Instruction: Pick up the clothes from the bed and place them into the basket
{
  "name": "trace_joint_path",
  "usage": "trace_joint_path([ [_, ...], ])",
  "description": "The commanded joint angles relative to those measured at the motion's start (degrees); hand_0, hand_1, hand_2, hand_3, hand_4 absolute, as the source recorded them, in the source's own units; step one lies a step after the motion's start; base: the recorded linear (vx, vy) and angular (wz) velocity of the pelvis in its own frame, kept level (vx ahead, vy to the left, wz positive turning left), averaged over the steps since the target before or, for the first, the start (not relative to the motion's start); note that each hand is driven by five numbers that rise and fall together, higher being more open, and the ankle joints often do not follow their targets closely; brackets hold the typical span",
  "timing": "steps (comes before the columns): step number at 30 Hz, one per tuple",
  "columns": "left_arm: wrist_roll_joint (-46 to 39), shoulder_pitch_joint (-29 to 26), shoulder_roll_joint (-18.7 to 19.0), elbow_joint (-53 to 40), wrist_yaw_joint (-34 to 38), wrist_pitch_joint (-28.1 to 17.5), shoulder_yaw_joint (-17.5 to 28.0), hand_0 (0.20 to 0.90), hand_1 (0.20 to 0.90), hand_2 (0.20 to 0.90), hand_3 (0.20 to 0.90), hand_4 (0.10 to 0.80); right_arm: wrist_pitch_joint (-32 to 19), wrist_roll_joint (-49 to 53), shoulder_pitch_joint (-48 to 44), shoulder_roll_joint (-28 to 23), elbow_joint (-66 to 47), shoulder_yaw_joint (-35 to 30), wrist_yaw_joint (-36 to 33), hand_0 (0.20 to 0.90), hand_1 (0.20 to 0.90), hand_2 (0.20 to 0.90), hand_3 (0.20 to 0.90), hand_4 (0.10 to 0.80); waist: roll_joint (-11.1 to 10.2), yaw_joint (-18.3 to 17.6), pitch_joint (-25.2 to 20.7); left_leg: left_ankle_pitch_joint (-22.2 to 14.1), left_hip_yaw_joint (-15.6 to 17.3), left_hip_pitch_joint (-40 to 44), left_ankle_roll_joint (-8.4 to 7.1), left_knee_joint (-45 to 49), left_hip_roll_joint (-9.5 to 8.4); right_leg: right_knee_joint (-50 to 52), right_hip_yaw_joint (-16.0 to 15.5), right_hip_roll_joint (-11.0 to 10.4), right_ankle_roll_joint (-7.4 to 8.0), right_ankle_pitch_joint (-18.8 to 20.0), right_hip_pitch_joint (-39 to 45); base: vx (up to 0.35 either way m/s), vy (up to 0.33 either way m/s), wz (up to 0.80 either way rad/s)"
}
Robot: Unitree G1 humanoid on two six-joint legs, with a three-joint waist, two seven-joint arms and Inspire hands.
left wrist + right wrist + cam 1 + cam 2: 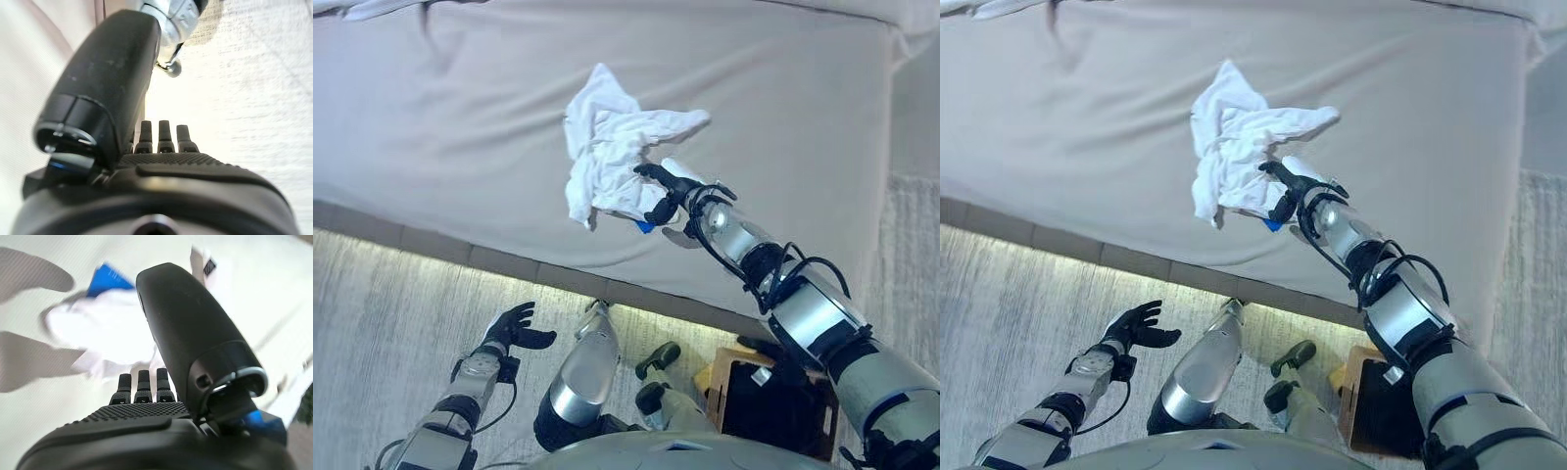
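Note:
A crumpled white garment (607, 147) with a small blue tag (646, 226) lies on the grey bed (440, 117), near its front edge. My right hand (668, 191) reaches over the bed and is still moving, just above the bed, at the garment's near edge, fingers and thumb spread and open. In the right wrist view the garment (112, 328) lies just past my straight fingers (142, 382). My left hand (514, 328) hangs open and empty low over the floor, in front of the bed. A dark basket (773, 401) with a wood-coloured rim stands on the floor at the lower right.
The bed's front edge (509, 259) runs across the view, with a lit strip of floor under it. Pale carpet (382, 313) lies in front. More white cloth (372, 8) shows at the far left edge of the bed.

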Motion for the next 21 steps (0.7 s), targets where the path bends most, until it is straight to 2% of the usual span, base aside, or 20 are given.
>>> trace_joint_path([
  [1, -1.36, 1.06, 1.00, -1.00, -1.38, -4.46, -2.39, 0.900, 0.900, 0.900, 0.900, 0.800, 2.50, 2.63, -8.39, 1.85, -1.18, -2.74, -3.42, 0.900, 0.900, 0.900, 0.900, 0.800, 1.04, 2.98, 4.07, 0.73, 4.41, 1.93, 5.17, -5.23, 1.28, 11.26, -0.40, -4.78, 0.69, -4.64, 3.27, -0.039, 0.043, 0.12],
  [8, -2.65, 1.13, -0.85, -4.51, -1.62, -7.35, -4.90, 0.900, 0.900, 0.900, 0.900, 0.800, 9.72, 3.62, -13.74, 3.82, 3.72, -4.52, -7.33, 0.900, 0.900, 0.900, 0.900, 0.800, 2.93, 5.65, 7.24, 3.16, 1.83, -2.52, 4.46, -5.36, 1.57, 13.57, -2.90, -4.60, 1.16, -5.96, -0.80, -0.071, 0.019, 0.18],
  [9, -2.50, 1.39, -0.93, -5.06, -1.62, -7.54, -4.95, 0.900, 0.900, 0.900, 0.900, 0.800, 10.43, 4.17, -13.89, 3.91, 3.89, -4.08, -7.64, 0.848, 0.848, 0.848, 0.840, 0.740, 2.99, 5.88, 7.24, 3.46, 1.50, -3.16, 4.36, -5.54, 1.73, 13.69, -3.17, -4.45, 1.22, -6.03, -1.40, -0.053, -0.005, 0.22],
  [10, -2.51, 1.52, -1.02, -5.46, -1.54, -7.63, -5.04, 0.900, 0.900, 0.900, 0.900, 0.800, 10.84, 4.71, -14.13, 3.98, 4.02, -3.83, -7.98, 0.516, 0.516, 0.516, 0.453, 0.353, 3.07, 6.01, 7.24, 3.70, 1.24, -3.66, 4.31, -5.69, 1.81, 13.81, -3.39, -4.33, 1.25, -6.05, -1.95, -0.077, -0.022, 0.16],
  [11, -2.75, 1.71, -1.08, -6.33, -1.07, -7.67, -5.47, 0.900, 0.900, 0.900, 0.900, 0.800, 10.73, 7.06, -14.79, 4.08, 3.82, -3.18, -9.24, 0.300, 0.300, 0.300, 0.200, 0.100, 3.18, 6.04, 7.24, 4.18, 0.67, -4.85, 4.21, -6.03, 2.05, 14.17, -3.67, -4.02, 1.38, -6.09, -3.49, -0.087, -0.028, 0.16],
  [13, -2.81, 1.67, -1.01, -6.74, -0.61, -7.35, -5.74, 0.900, 0.900, 0.900, 0.900, 0.800, 8.91, 10.45, -15.26, 4.29, 3.19, -3.38, -11.19, 0.300, 0.300, 0.300, 0.200, 0.100, 3.13, 5.94, 7.24, 4.41, 0.35, -5.47, 4.11, -6.22, 2.29, 14.43, -3.78, -3.76, 1.46, -6.20, -4.30, -0.065, -0.024, 0.16],
  [15, -2.58, 1.23, -1.01, -5.97, 0.20, -6.95, -6.17, 0.900, 0.900, 0.900, 0.900, 0.800, 4.29, 14.96, -15.81, 5.00, 0.93, -5.87, -16.41, 0.300, 0.300, 0.300, 0.200, 0.100, 2.82, 5.41, 7.24, 4.01, 0.07, -5.37, 3.96, -6.13, 2.71, 15.04, -3.96, -3.55, 1.35, -6.31, -4.76, -0.040, -0.022, 0.04],
  [17, -1.45, 1.30, -1.06, -4.43, 0.90, -7.24, -5.86, 0.900, 0.900, 0.900, 0.900, 0.800, -0.18, 14.39, -15.85, 4.97, -2.91, -7.48, -21.09, 0.300, 0.300, 0.300, 0.200, 0.100, 2.07, 4.68, 7.24, 3.09, 0.36, -4.52, 3.85, -5.75, 3.03, 15.12, -3.27, -3.41, 1.25, -6.27, -4.54, -0.023, -0.032, -0.06],
  [20, -0.64, 1.74, -1.17, -2.79, 2.27, -7.66, -5.73, 0.900, 0.900, 0.900, 0.900, 0.800, -2.36, 12.93, -15.50, 3.91, -9.50, -8.07, -25.11, 0.300, 0.300, 0.300, 0.200, 0.100, 0.94, 3.53, 7.24, 2.19, 1.48, -3.15, 3.66, -5.62, 3.61, 14.54, -2.20, -3.01, 1.15, -6.22, -3.54, -0.016, -0.006, -0.06],
  [21, -0.44, 2.15, -1.02, -1.82, 3.21, -7.49, -5.39, 0.900, 0.900, 0.900, 0.900, 0.800, -2.37, 13.80, -15.02, 1.71, -16.42, -8.36, -26.88, 0.300, 0.300, 0.300, 0.200, 0.100, -0.08, 2.14, 7.24, 1.59, 2.80, -1.31, 3.52, -5.83, 4.03, 13.54, -0.70, -2.54, 1.21, -6.18, -2.02, -0.017, 0.009, -0.20],
])
